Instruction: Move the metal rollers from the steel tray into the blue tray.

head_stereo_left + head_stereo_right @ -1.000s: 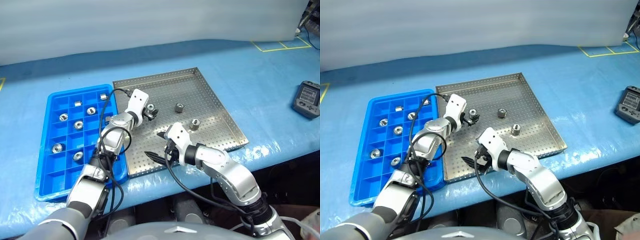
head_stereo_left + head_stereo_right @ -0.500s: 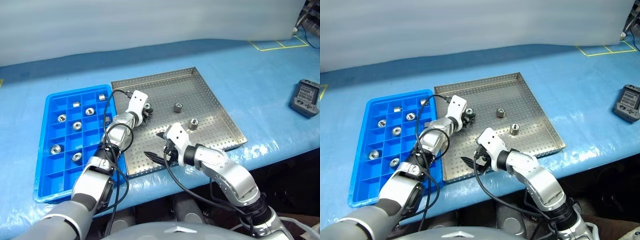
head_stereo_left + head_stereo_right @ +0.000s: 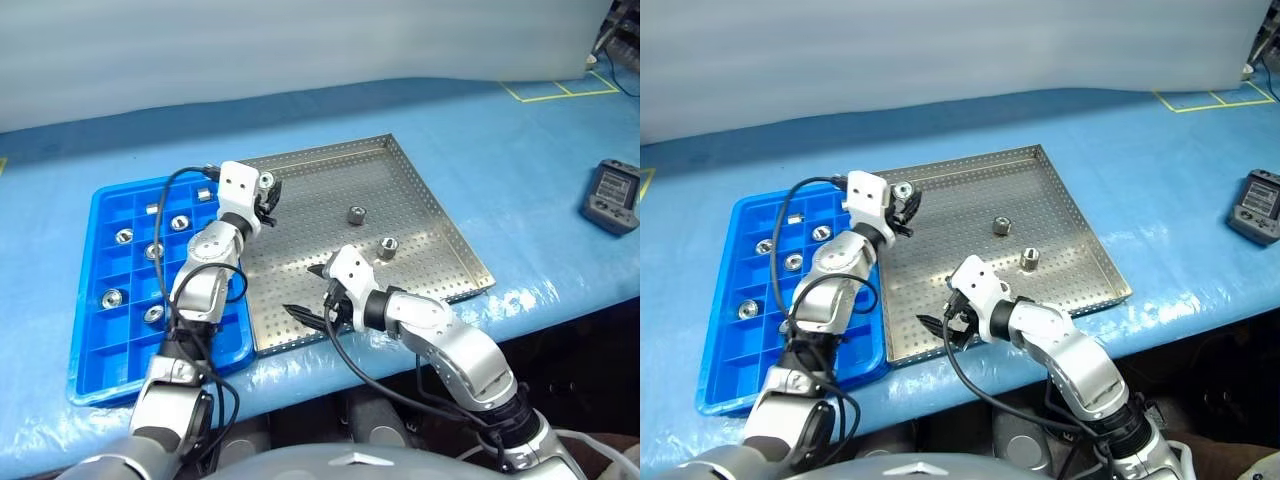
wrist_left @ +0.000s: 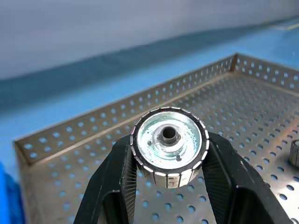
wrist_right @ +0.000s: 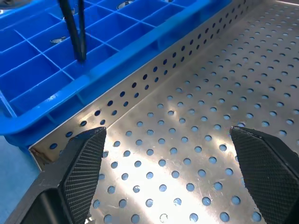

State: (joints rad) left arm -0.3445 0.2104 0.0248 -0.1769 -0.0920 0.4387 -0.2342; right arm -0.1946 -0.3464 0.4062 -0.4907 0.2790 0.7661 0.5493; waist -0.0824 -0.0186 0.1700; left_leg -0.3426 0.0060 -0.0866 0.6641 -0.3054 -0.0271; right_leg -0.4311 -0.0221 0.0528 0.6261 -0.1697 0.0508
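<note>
Blue plastic is forming the compartmented rectangular tray (image 3: 110, 350) at the left of the desk; several of its square cells are already holding shiny metal rollers, for example one roller (image 3: 114, 297) in the left column. Just right of it, the left gripper (image 3: 267, 192) is clenching one silver ribbed roller with a dark centre hole (image 4: 168, 145) between its two black fingers (image 4: 114, 184). A second ago this gripper was standing wide around the roller low on the tray floor; it has since closed, lifted and drawn back toward the blue tray, so the pick is judged complete and the transfer is starting. The large perforated steel tray (image 3: 420, 200) is still carrying two rollers, one (image 3: 356, 214) near its middle and one (image 3: 387, 247) nearer its right side. The right gripper (image 3: 306, 293) is hanging released and empty over the steel tray's near edge. Pale blue sheeting (image 3: 500, 150) is covering the desk, with a dark handheld device (image 3: 610, 195) at far right.
</note>
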